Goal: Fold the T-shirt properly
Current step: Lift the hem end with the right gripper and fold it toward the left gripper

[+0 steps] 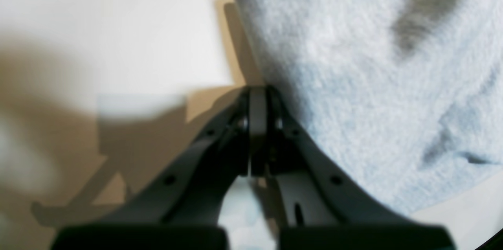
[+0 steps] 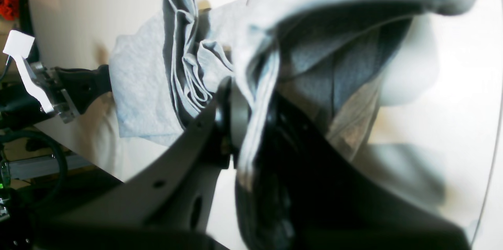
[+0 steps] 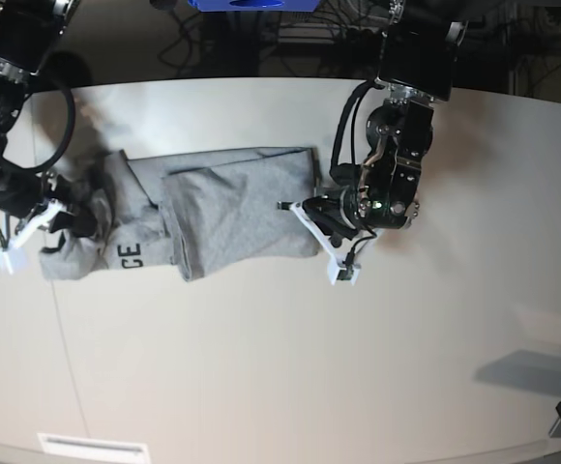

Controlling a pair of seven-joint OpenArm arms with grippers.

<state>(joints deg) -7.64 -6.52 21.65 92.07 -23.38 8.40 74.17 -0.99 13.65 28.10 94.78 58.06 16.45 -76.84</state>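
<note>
On white counter (image 3: pixel 290 367), grey T-shirt (image 3: pixel 222 213) lies partly folded. Right gripper (image 2: pixel 251 124) jaws pinch bunched cloth at one end. Left gripper (image 1: pixel 257 92) jaws closed, empty, beside shirt edge.

Left gripper (image 1: pixel 257 92) low centre, jaws pressed together, tips at the shirt's (image 1: pixel 353 85) edge; whether cloth is pinched, cannot tell. Grey shirt fills upper right, with a dark blurred streak near the top. Pale table (image 1: pixel 118 26) at left carries the gripper's shadow.

Left gripper (image 1: pixel 257 96) closed; right gripper (image 2: pixel 251 124) clamped.
</note>
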